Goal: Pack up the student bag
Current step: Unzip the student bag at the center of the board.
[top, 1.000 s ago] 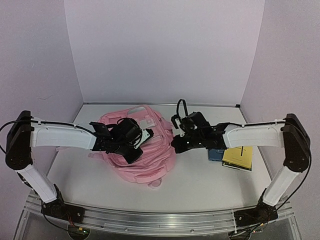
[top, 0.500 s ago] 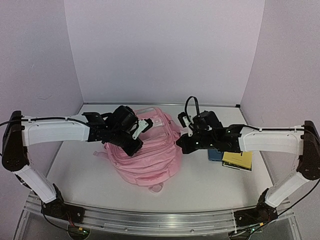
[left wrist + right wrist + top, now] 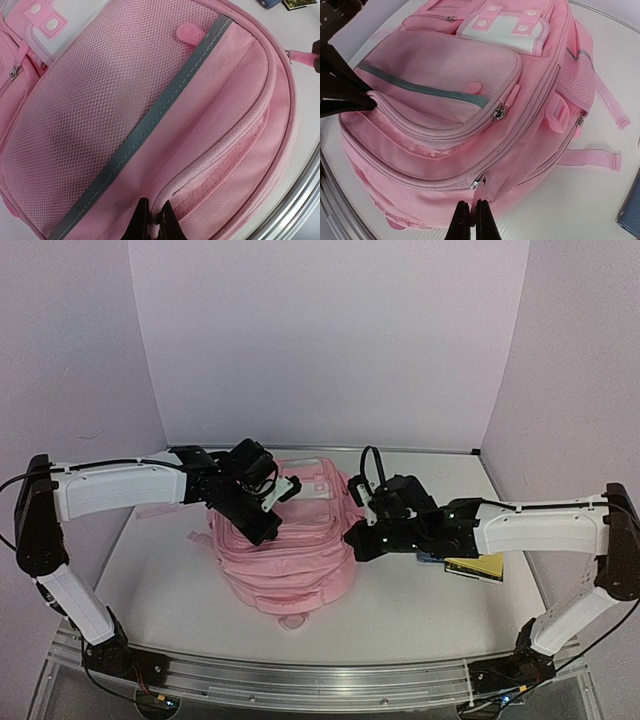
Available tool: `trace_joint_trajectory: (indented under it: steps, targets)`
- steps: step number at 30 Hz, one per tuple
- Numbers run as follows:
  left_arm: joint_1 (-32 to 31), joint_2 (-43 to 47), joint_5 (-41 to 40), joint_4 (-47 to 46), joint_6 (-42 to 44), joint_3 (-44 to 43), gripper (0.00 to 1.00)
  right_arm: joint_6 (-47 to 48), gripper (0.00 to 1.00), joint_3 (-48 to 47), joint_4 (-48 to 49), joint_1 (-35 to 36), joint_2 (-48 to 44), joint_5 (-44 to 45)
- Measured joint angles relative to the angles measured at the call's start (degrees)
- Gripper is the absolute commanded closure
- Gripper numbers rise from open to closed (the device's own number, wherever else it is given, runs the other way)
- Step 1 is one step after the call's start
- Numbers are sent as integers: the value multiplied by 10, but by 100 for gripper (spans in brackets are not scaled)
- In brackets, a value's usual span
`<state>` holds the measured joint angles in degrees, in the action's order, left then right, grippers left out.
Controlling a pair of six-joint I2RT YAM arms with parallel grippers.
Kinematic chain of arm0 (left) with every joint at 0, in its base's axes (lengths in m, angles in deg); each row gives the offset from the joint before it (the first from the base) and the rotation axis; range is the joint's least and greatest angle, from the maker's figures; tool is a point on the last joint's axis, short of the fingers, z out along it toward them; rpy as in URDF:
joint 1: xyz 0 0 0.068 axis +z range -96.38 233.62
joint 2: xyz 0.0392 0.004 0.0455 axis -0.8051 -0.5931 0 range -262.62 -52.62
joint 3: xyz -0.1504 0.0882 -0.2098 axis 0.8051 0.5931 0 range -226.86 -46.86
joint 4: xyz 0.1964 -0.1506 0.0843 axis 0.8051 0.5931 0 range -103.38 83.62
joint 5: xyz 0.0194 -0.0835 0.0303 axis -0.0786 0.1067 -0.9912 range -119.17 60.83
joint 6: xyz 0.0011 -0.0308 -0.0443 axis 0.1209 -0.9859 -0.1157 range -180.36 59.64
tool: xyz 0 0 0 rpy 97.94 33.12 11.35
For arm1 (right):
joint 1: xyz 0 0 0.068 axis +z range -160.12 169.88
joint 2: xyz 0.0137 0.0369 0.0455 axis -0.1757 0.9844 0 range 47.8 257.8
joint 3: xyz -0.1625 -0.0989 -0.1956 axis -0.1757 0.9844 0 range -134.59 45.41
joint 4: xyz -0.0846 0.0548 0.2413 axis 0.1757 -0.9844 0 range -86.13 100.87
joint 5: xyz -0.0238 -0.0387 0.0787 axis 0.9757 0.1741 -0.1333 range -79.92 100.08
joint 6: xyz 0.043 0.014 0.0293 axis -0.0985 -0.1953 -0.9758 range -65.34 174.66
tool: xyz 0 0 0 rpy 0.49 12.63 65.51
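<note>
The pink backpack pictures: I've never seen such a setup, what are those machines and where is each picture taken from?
Two robot arms stand at the near edge of a table. The wide picture looks down from above and behind them; the two close-ups come from cameras on their wrists. A pink student bag lies front up, with a yellow booklet and a blue item nearby. The left gripper seems to pinch the front pocket's edge. The right gripper is shut by a zip; what it holds is unclear.
</note>
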<state>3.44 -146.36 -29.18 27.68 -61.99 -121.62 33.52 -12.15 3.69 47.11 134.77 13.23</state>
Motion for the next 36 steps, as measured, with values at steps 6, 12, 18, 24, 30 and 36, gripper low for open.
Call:
trace_joint_trajectory:
  steps: [6, 12, 18, 24, 30, 36]
  targets:
    - [16, 1, 24, -14, -4, 0, 100, -35, 100, 29, 24, 20, -14, 65]
    - [24, 23, 51, -56, 4, 12, 100, -76, 100, 37, 38, 27, -34, 138]
    - [30, 53, 54, -97, 16, 41, 100, -88, 100, 37, 78, -8, -30, 126]
    - [33, 72, 44, -114, 15, 57, 100, -69, 100, 27, 140, -50, 10, 85]
    - [39, 75, 36, -115, 9, 66, 100, -41, 100, 10, 175, -76, 51, 39]
    - [51, 79, 29, -100, 0, 67, 100, -1, 57, 6, 184, -91, 59, -15]
